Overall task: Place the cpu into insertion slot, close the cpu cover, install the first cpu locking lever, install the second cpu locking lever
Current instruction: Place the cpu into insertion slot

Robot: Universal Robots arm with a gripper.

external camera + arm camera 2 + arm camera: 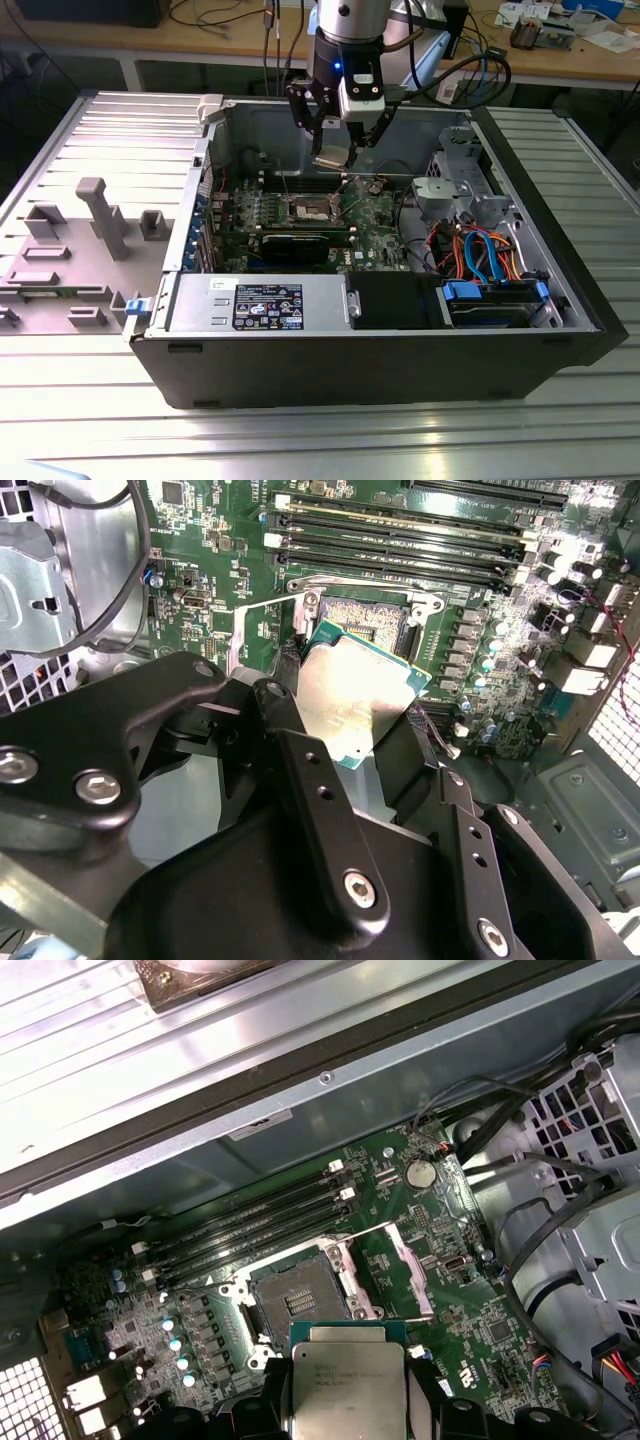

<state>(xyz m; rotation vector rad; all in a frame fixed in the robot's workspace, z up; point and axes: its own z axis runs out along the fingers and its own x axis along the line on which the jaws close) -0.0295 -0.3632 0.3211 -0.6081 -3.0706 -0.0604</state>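
1. Claw (336,150) is clamped on the cpu (347,1385), holding it in the air over the motherboard (500,1332).
2. Insertion slot (300,1295) is bare. The chip hangs near it, not seated.
3. Cpu cover (411,1270) is flipped open, so I'd say none of the four steps is finished yet.

Ribbed metal tabletop (300,440) in a workshop, with a wooden bench (200,45) behind.
The tabletop is grey grooved aluminium, and a soft glare (430,442) of overhead light lies near its front edge. Pale grey moulded fixtures (100,215) stand on it at the exterior view's left. The light wooden bench carries loose cables (230,15) and, toward the exterior view's right, small boxes and papers (545,30).
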